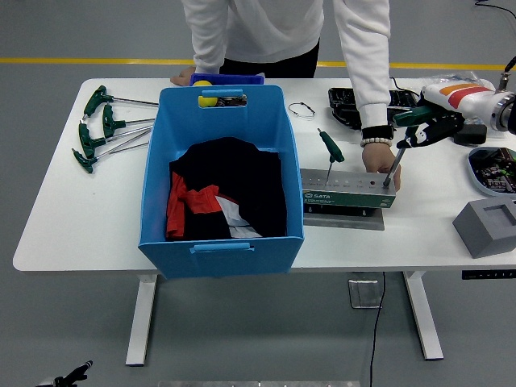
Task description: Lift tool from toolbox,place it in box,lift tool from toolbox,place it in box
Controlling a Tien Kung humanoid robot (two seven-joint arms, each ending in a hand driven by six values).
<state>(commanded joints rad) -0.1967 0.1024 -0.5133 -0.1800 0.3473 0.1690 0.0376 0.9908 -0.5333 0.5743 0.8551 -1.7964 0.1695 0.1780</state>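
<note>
A green tool stand (343, 193) lies on the table just right of the blue box (156, 153). One green T-handle hex key (328, 149) stands in its left part. My right hand (427, 129) is shut on the green handle of a second hex key (393, 165). That key's shaft slants down to the stand's right end, and whether the tip is out of its hole I cannot tell. A person's hand (379, 161) presses on the stand's right end. The box holds dark and red cloth (226, 197). A bit of my left hand (68, 376) shows at the bottom left.
Several green T-handle keys (101, 129) lie on the table left of the box. A grey block (486, 226) and a tray of parts (493, 169) sit at the right edge. A black case (347, 105) is behind the stand. The person stands at the far side.
</note>
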